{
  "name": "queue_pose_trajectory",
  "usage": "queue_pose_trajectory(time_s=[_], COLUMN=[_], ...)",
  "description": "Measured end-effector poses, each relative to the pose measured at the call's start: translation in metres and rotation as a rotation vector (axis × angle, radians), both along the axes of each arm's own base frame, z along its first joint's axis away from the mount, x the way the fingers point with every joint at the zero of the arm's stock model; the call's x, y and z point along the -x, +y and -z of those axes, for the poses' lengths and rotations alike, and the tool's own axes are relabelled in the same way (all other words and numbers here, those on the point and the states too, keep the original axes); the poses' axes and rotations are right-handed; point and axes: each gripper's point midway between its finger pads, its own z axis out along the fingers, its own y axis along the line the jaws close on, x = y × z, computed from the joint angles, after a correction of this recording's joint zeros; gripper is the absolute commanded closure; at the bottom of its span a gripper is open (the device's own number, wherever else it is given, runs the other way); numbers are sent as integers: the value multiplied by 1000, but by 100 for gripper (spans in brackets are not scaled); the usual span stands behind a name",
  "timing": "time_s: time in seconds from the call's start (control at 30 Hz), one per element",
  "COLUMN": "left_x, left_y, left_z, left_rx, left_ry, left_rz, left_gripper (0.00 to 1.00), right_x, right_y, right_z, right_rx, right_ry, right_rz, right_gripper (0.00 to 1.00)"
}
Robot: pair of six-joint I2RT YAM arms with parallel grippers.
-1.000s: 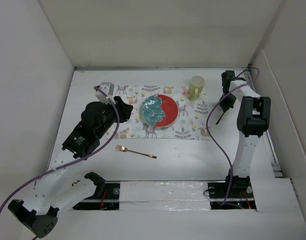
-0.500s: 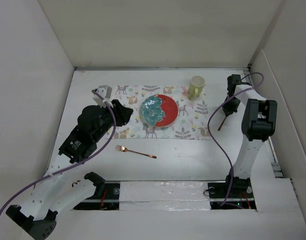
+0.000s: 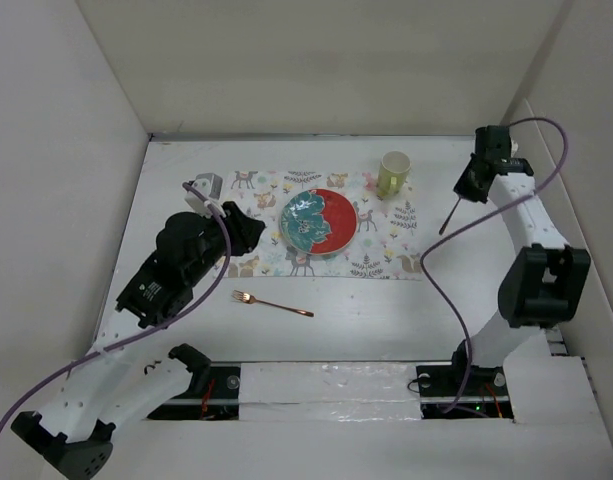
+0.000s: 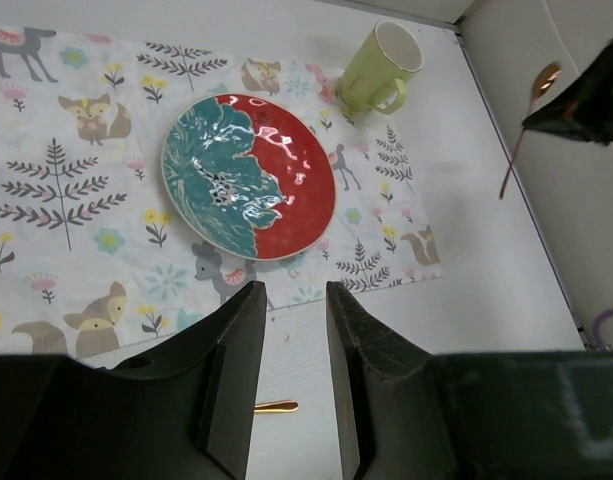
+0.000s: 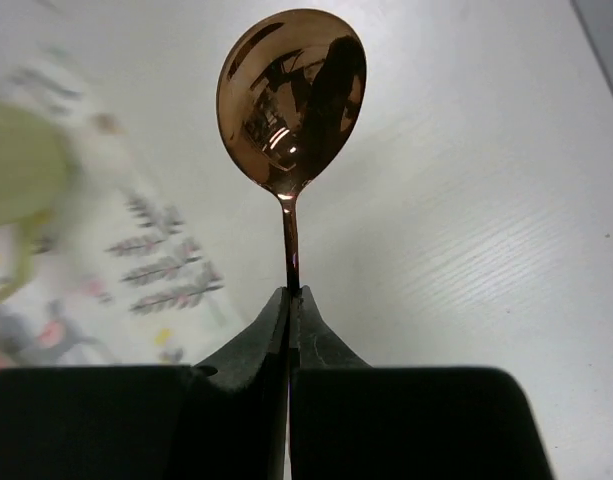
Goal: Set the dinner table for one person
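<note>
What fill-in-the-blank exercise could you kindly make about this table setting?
1. The right tool is shut on the handle of a copper ____.
2. The red and teal plate lies on the patterned ____.
3. A ____ lies flat on the bare dinner table, touching nothing else.
Missing words: spoon; placemat; fork.

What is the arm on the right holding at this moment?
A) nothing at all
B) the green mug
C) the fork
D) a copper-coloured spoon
D: in the right wrist view the right tool is shut on the thin stem of a spoon, whose shiny bowl sticks out beyond it. The fork lies on the dinner table, held by nothing.
</note>
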Motion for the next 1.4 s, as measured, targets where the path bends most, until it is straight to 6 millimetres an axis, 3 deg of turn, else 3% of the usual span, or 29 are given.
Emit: queue_pose_trajectory(time_s=[0.1, 0.17, 0.27, 0.33, 0.43, 0.5, 0.67, 0.93, 1.07, 1.27, 1.4], left_x=[-6, -13, -22, -26, -29, -29, -18, 22, 36, 48, 54], left_y=[-1, -1, 4, 8, 10, 8, 2, 1, 2, 3, 3], left_z=[8, 14, 25, 32, 46, 55, 85, 154, 183, 212, 228], left_rx=[-3, -6, 9, 21, 39, 52, 102, 91, 79, 76, 81], left_ry=[39, 73, 134, 173, 237, 283, 391, 573, 657, 746, 790], left_rz=[-24, -59, -146, -201, -257, -278, -282, -276, -284, -314, -325], left_gripper=[73, 73, 73, 73, 81, 100, 100, 100, 79, 59, 49], right_x=[2, 11, 25, 27, 27, 25, 20, 0, -7, -23, -24], right_y=[44, 85, 144, 174, 208, 223, 232, 231, 229, 228, 223], right_z=[-79, -116, -127, -111, -69, -37, 23, 75, 90, 102, 109], right_rx=[-17, -53, -116, -141, -166, -179, -180, -152, -142, -130, -115], right_ry=[-227, -333, -353, -304, -188, -104, 45, 147, 178, 185, 200], right_rz=[-121, -246, -452, -551, -649, -684, -692, -659, -643, -616, -591], right_gripper=[100, 100, 100, 100, 100, 100, 100, 100, 100, 100, 87])
